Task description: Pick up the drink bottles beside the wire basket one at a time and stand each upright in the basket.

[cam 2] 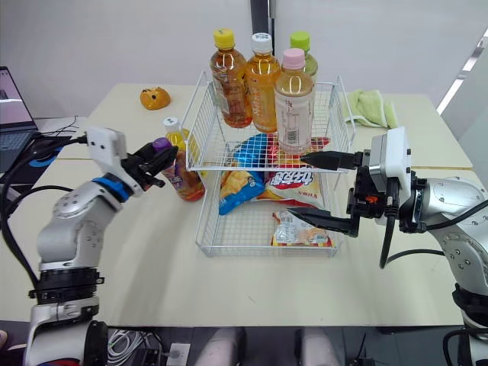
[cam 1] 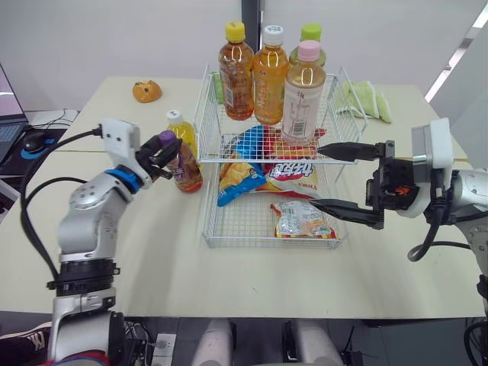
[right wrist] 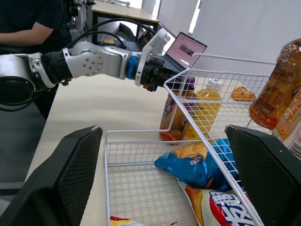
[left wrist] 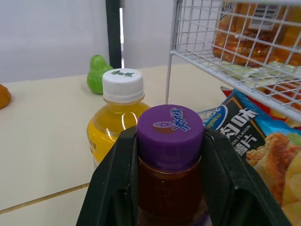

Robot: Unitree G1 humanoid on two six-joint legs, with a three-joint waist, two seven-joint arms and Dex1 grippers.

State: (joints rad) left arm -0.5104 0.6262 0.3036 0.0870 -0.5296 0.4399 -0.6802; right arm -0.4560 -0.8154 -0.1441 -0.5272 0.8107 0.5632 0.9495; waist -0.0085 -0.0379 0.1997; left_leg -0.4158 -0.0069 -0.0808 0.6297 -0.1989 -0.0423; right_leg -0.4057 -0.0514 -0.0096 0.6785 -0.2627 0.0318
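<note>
Beside the basket's left wall, the purple bottle stands upright on the table. The left gripper is closed on its cap and neck. The yellow bottle stands just behind it, very close or touching.

The hold is high and narrow, so I judge the bottle could swing or slip out once its weight comes off the table. A careless lift could also tip the yellow bottle. The basket's upper rim is above the cap, so a low carry would catch the wire.

Room inside is short. Four bottles crowd the back and middle of the upper shelf, leaving the front left part free. Snack bags cover much of the lower tier, and a bottle set on them would likely topple.

The right gripper is spread wide and holds nothing. Its fingers reach in at the basket's right side, one at the shelf and one near the lower rim, near any spot chosen there.

An orange toy, a cloth and a laptop lie well apart.
</note>
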